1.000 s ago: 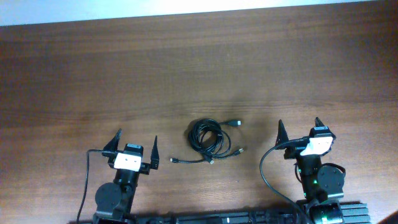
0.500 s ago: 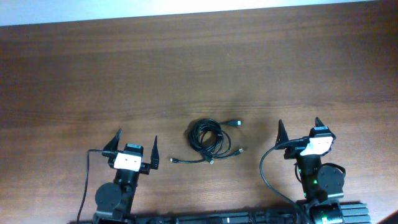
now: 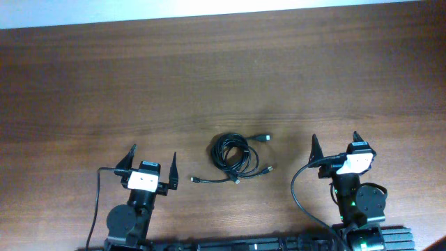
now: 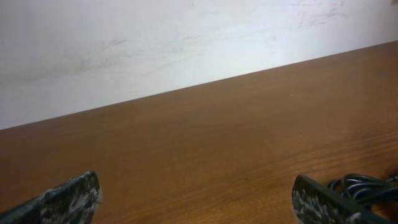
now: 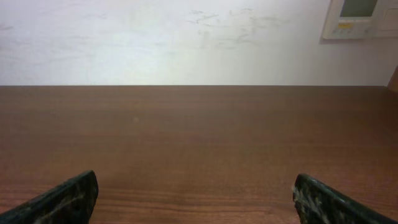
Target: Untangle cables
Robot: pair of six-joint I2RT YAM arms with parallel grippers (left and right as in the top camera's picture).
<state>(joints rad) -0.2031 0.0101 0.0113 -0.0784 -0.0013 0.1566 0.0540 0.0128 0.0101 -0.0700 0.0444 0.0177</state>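
Note:
The cables (image 3: 235,154) lie as one bundle of thin black cords in loose loops on the wooden table, with small plug ends sticking out to the right and lower left. My left gripper (image 3: 150,158) is open and empty, to the left of the bundle. My right gripper (image 3: 336,141) is open and empty, to the right of it. In the left wrist view a few loops of the cables (image 4: 364,185) show behind the right finger of the open gripper (image 4: 196,199). The right wrist view shows my open gripper (image 5: 196,193) and bare table, no cables.
The brown wooden table (image 3: 209,77) stretches back to a white wall (image 5: 186,37). A wall control panel (image 5: 360,17) shows at the upper right of the right wrist view. Both arm bases (image 3: 132,223) stand at the table's front edge.

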